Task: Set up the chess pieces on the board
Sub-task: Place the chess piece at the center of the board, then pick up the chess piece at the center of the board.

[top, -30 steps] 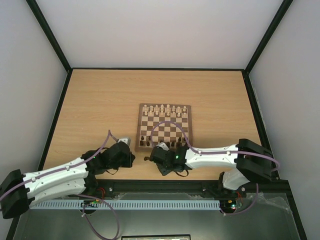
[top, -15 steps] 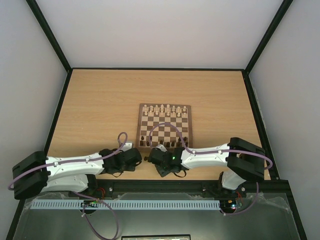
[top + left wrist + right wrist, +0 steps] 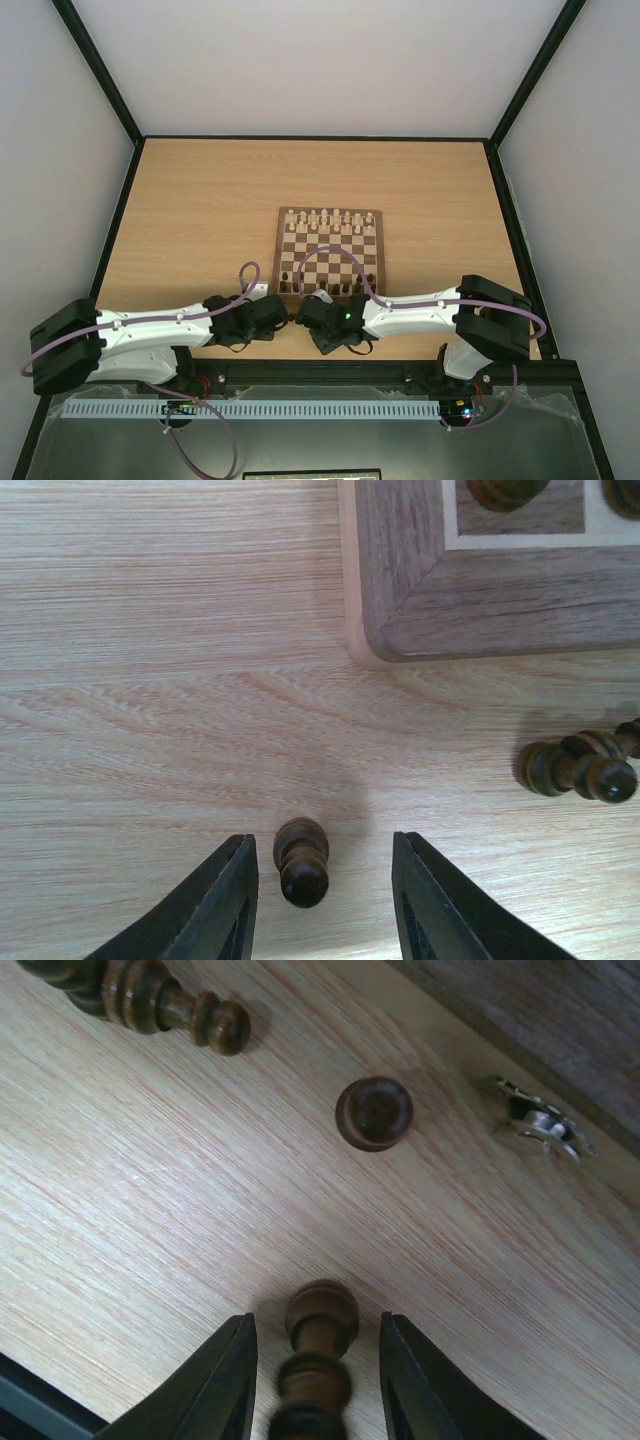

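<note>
Off the near-left corner of the board (image 3: 279,250), seen from above, my left gripper (image 3: 283,312) and right gripper (image 3: 303,314) nearly meet. At my left wrist, spread fingers (image 3: 230,900) flank a dark pawn (image 3: 301,860) without touching it; two fallen pieces (image 3: 578,767) lie to the right. At my right wrist, parted fingers (image 3: 225,1380) straddle a standing piece (image 3: 318,1355); a round-topped pawn (image 3: 374,1112) and a metal clasp (image 3: 540,1120) sit ahead.
</note>
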`<move>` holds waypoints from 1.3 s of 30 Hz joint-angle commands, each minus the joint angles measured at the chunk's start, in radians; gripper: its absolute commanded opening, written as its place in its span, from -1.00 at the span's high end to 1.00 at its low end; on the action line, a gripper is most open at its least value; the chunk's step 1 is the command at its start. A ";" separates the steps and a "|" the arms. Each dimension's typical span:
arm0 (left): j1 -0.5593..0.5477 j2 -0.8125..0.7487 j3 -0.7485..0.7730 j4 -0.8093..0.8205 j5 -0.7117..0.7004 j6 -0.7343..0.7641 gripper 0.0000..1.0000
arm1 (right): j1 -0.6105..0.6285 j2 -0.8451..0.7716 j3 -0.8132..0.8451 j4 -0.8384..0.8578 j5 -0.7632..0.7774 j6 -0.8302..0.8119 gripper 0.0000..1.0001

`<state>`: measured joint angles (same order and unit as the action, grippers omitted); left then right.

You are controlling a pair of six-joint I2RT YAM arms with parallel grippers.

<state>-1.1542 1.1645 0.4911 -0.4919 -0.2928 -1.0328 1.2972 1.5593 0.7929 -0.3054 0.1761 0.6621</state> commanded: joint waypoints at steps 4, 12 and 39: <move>-0.012 -0.095 0.028 -0.048 -0.032 -0.004 0.07 | -0.001 -0.063 0.000 -0.049 0.006 0.005 0.20; -0.015 -0.204 0.050 -0.078 -0.045 0.021 -0.34 | -0.001 -0.110 0.025 -0.096 0.035 0.013 0.06; -0.015 -0.315 0.082 -0.097 -0.065 0.044 -0.98 | -0.001 0.008 0.096 -0.147 0.026 0.006 0.74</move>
<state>-1.1622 0.8635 0.5449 -0.5682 -0.3340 -0.9962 1.2972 1.5513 0.8639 -0.3878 0.1913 0.6632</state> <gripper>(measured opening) 0.990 0.186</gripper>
